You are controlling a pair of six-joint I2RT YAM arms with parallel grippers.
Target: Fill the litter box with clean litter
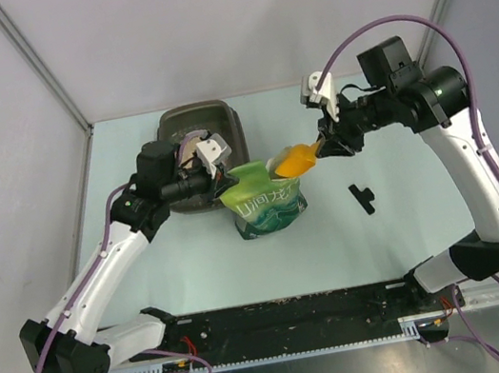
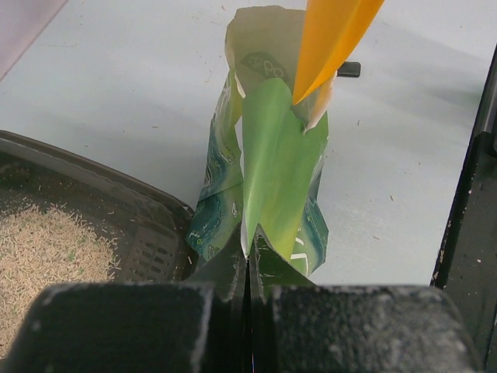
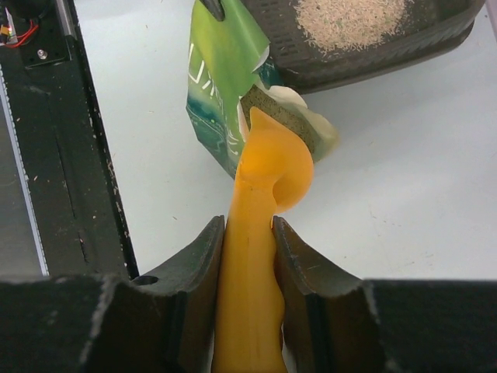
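The pale bench [image 1: 405,246] is wide open on the right side, with bare surface running out to the far wall and to the right wall. The litter box [image 1: 203,113] sits left of centre, its back rim near the far edge of the bench. A patch of clean litter [image 2: 46,249] lies on its floor, and dark floor shows around the patch.

Just beside the box's near-right corner stands the green pouch [image 1: 267,205], upright with its mouth open. The left gripper [image 2: 248,250] reaches across the box, and its jaws are pinched together on the pouch's top edge.

From the right, the right gripper [image 3: 250,233] has its jaws clamped on the handle of the orange scoop [image 1: 295,161]. The scoop's bowl is at the pouch's mouth, clear of the box rim.

A small black object [image 1: 363,197] lies alone on the bench to the right of the pouch, well apart from it. A black rail [image 1: 282,316] lines the near edge.
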